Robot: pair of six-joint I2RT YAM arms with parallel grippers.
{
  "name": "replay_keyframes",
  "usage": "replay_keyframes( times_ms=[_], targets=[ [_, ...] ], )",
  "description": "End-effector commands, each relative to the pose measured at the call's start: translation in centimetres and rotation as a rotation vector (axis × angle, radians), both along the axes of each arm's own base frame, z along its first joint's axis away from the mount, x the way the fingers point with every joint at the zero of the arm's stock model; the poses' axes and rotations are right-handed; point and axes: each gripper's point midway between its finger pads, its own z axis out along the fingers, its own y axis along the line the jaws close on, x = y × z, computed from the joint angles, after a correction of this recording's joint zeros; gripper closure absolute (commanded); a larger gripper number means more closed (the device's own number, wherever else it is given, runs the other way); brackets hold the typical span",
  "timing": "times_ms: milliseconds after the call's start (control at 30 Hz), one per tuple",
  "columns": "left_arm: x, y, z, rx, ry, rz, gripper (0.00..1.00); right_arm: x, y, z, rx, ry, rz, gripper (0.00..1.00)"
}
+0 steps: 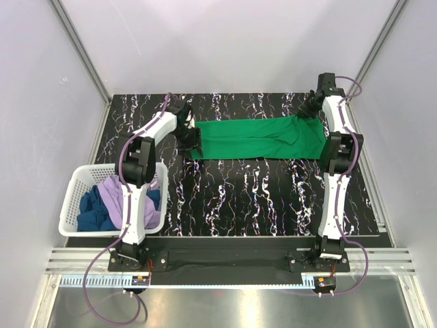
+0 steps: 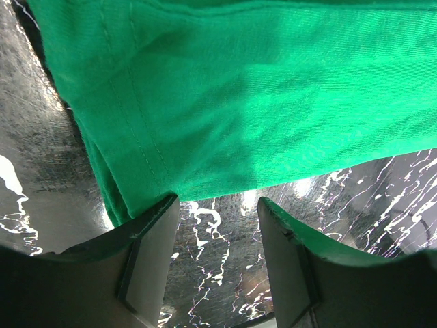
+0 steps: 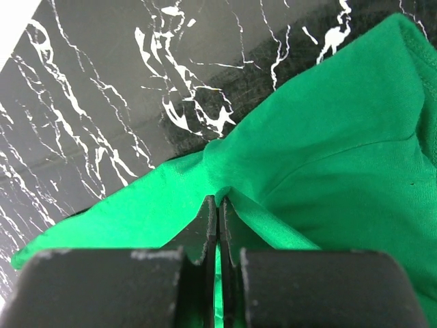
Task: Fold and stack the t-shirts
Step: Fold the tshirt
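Observation:
The bright green t-shirt (image 1: 256,138) lies stretched in a long band across the far part of the black marbled table (image 1: 239,198). My left gripper (image 1: 192,145) is open at the shirt's left end; in the left wrist view (image 2: 218,205) its fingers stand apart just off the shirt's hem (image 2: 143,157) with bare table between them. My right gripper (image 1: 308,109) is shut on a pinch of the green cloth (image 3: 220,193) at the shirt's right end. The lilac t-shirt (image 1: 123,198) and the dark blue t-shirt (image 1: 92,212) lie bunched in the basket.
A white lattice basket (image 1: 72,195) stands at the table's near left beside the left arm's base. Grey walls close in the table on the left, right and far sides. The near half of the table holds nothing but the basket and the arms.

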Motion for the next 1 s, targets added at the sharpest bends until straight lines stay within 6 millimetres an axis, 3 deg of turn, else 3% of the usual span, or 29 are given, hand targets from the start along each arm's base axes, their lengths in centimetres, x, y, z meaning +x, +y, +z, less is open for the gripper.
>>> replay_keyframes(
  times_ms=[0, 133, 300, 567, 767, 833, 900, 967],
  targets=[
    [-1.3, 1.7, -2.0, 0.074, 0.051, 0.001, 0.43, 2.1, 0.4, 7.0, 0.009, -0.173, 0.006, 1.0],
    [-1.3, 1.7, -2.2, 0.073, 0.056, 0.001, 0.43, 3.2, 1.0, 7.6, 0.046, -0.223, 0.011, 1.0],
    [-1.3, 1.7, -2.1, 0.072, 0.057, 0.0, 0.43, 4.0, 0.6, 6.0, 0.055, -0.211, -0.003, 1.0],
    [-1.0, 1.9, -2.0, 0.066, 0.053, 0.001, 0.43, 2.5, 0.2, 2.3, 0.04, -0.112, -0.009, 1.0],
    [-0.8, 2.1, -1.9, 0.058, 0.054, 0.005, 0.43, 2.0, -0.3, 1.8, 0.021, -0.092, -0.019, 0.96],
    [-0.8, 2.2, -1.9, 0.057, 0.054, 0.008, 0.43, 1.8, -0.6, 1.6, 0.005, -0.078, -0.032, 0.9],
    [-0.8, 2.2, -1.8, 0.055, 0.055, 0.009, 0.43, 1.8, -0.6, 1.5, 0.021, -0.073, -0.035, 0.72],
    [-0.7, 2.2, -1.7, 0.05, 0.053, 0.01, 0.43, 1.5, -0.6, 1.5, 0.036, -0.056, -0.029, 0.66]
  ],
)
